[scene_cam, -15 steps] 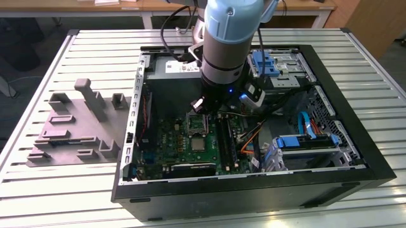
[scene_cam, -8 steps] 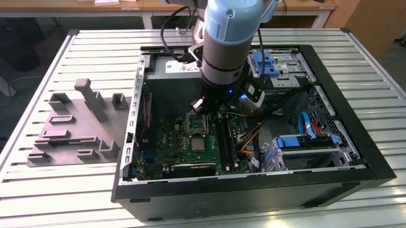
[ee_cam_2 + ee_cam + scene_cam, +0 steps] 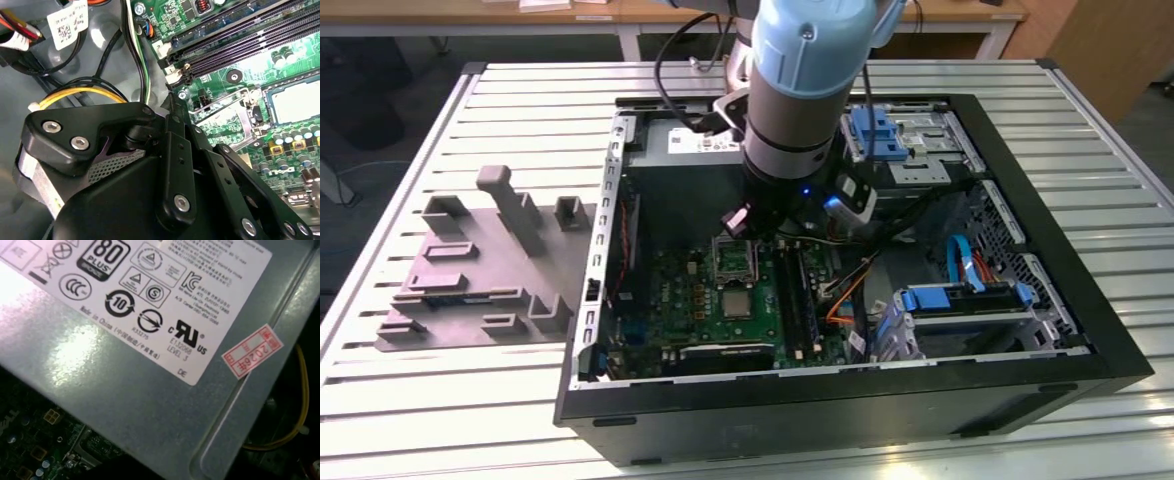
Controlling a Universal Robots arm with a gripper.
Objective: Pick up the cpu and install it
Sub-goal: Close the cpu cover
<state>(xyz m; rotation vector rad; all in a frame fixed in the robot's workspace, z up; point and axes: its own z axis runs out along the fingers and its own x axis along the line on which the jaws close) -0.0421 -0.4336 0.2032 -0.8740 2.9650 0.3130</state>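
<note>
Exterior view: you see the arm [image 3: 807,90] reaching down into the open case [image 3: 1067,330] on the tabletop [image 3: 480,400], with the tool [image 3: 736,225] low over the motherboard [image 3: 680,300].
Tool: it hangs just above the socket [image 3: 734,262]. It is closed, and nothing can be seen held in it.
Cpu: the small silvery square [image 3: 738,305] lies flat in the socket on the motherboard, beside the open metal frame. In the second wrist view it shows as a pale square in a thin rim [image 3: 295,102].
Socket: in the second wrist view the frame [image 3: 225,107] sits between the tool's black body and the cpu. The socket is filled, with the cpu in it.
First wrist view: you are looking at the grey power supply [image 3: 150,390] with its white label [image 3: 145,285], and a strip of motherboard at one corner.
Done so far: the arm is inside the case and close to the work. Judging by where the cpu lies, it has already been placed in the socket.
Left to do: by that reading, closing the socket's frame and lever remains.
Elsewhere: a grey fixture [image 3: 467,280] rests on the tabletop at the exterior view's left, well apart from the tool.
</note>
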